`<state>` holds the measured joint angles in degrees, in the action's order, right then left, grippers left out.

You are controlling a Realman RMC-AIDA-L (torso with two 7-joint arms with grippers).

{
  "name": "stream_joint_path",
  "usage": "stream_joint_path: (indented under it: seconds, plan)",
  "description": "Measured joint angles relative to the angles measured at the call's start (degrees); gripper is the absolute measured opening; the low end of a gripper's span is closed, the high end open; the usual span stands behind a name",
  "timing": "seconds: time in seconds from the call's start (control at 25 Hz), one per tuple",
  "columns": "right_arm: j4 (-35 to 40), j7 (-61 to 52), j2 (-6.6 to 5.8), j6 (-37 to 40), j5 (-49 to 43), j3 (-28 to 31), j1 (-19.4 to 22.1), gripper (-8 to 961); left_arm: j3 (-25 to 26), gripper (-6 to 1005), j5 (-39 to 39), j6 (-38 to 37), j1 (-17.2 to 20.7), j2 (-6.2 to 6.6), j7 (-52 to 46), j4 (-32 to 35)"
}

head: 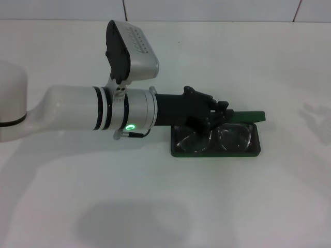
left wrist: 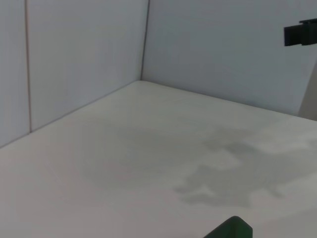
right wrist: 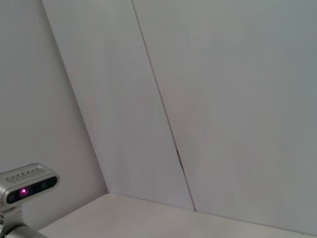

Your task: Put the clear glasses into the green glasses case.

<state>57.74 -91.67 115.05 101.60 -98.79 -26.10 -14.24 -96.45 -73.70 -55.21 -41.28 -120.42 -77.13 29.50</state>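
White wall panels (right wrist: 223, 99) w/ vertical seam, tabletop strip (right wrist: 173, 223); prob. other arm's camera housing (right wrist: 27, 187), pink LED.

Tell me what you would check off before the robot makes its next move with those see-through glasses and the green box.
1. Green glasses case open on the white table: ok, its lid stands up behind.
2. Clear glasses inside the case: ok, both lenses lie within its rim.
3. Glasses fully seated and flat: cannot tell, the left hand hides one side.
4. Left hand has let go of the glasses: ok, its fingers are up at the green lid.
5. Path for lifting the left hand away: ok, nothing shows above it.
6. Right hand out of the way: ok, it is outside the head view.
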Motion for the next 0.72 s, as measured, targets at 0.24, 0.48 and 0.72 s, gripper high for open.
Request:
stream_joint_path:
  seconds: [0.24,0.48,0.72]
  plan:
    - [-0.1,0.0,0.0,0.0,0.07,0.0,0.0,180,-0.11,183,-0.21,-1.91,0.98,-0.07,0.67,-0.18]
    - [-0.63,0.33,0.0,0.0,0.38,0.0,-0.05,181,-1.43,183,-0.26,-2.39,2.39,-0.17,1.1,-0.04]
    - [-0.7,0.5,0.08,-0.01,0.5,0.0,-0.14,181,-6.05,184,3.34,-4.2,3.02,-0.17,3.38,0.32]
